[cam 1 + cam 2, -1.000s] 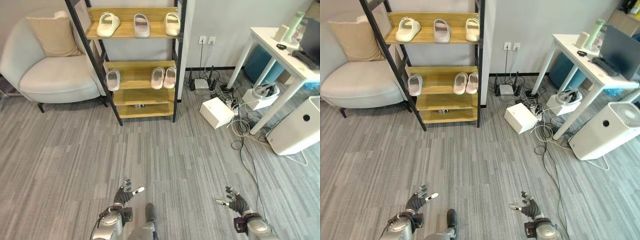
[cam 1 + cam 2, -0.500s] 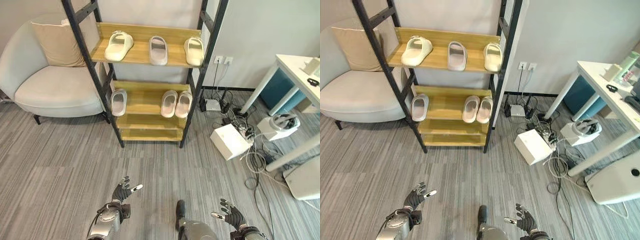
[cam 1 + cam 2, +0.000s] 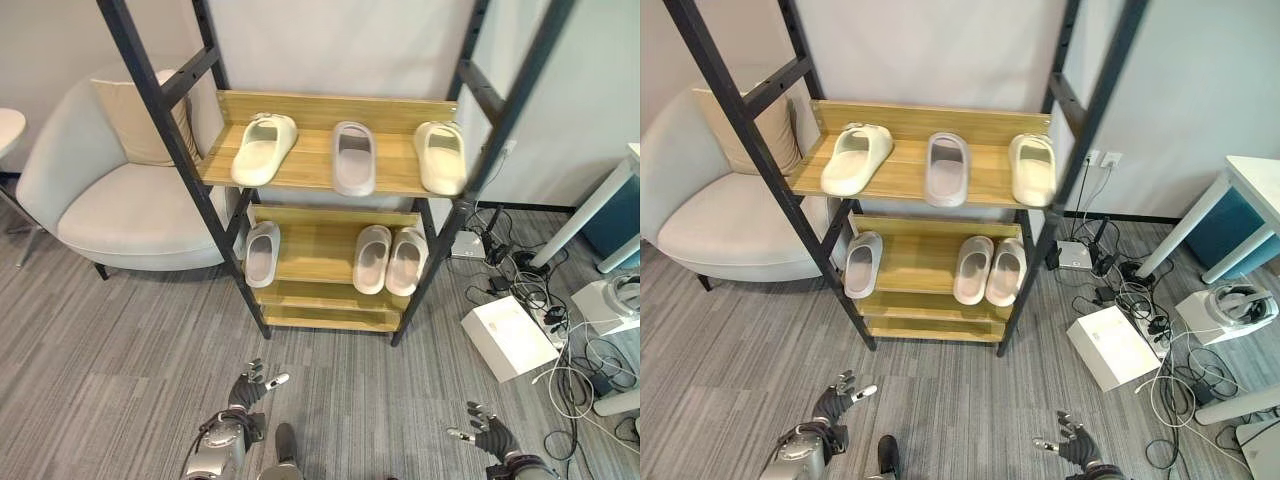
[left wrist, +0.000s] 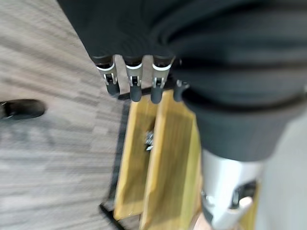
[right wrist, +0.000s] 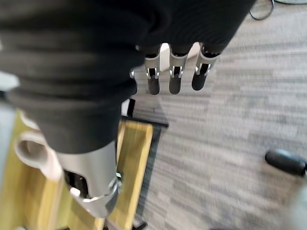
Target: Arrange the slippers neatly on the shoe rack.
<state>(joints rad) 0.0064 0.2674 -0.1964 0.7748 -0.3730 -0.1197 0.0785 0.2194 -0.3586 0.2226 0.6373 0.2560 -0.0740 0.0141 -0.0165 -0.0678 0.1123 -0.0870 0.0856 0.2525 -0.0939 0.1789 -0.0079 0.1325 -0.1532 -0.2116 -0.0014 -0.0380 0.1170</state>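
A black-framed shoe rack with wooden shelves stands ahead. Its top shelf holds a cream slipper lying askew, a grey slipper and another cream slipper. On the middle shelf a single pale slipper lies at the left, and a pinkish pair lies side by side at the right. The lowest shelf is bare. My left hand and right hand hang low over the floor in front of the rack. Both are open and hold nothing. The left fingers and right fingers are straight.
A white armchair with a beige pillow stands left of the rack. To the right lie a white box, a tangle of cables and a white table leg. Grey striped carpet covers the floor.
The camera has moved closer to the rack, which now looms larger and more central. Both hands stay low and open; the slippers have not moved.
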